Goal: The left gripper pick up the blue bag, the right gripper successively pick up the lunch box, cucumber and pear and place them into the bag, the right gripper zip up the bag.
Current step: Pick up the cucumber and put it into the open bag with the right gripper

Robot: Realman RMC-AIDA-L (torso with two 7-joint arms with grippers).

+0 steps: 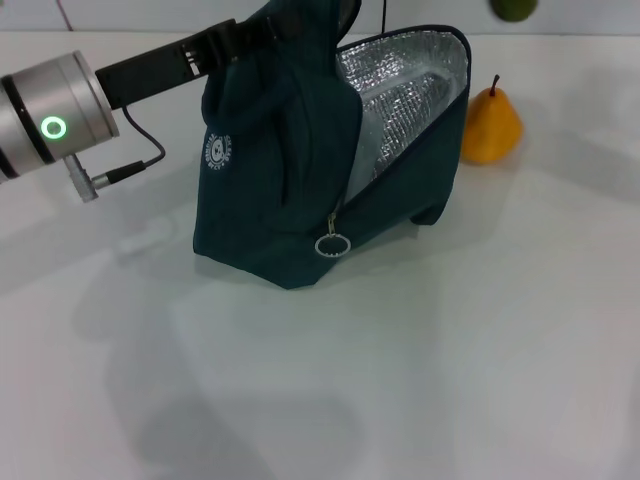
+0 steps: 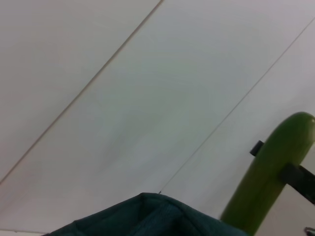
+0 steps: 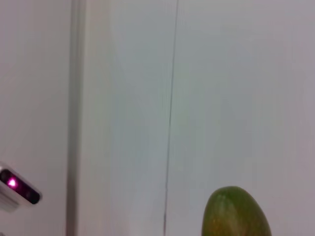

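Your right tool (image 2: 295, 177) grips the cucumber (image 2: 268, 177), long axis upright, high above and to the right of the blue bag (image 1: 290, 190), whose top your left tool holds open.

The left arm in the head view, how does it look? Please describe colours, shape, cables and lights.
The left arm has a round silver metal wrist section with a glowing green ring light on it. A black link runs from it toward the blue bag. A thin black cable loops below, ending in a small metal plug. Its hand is gripping the top of the bag.
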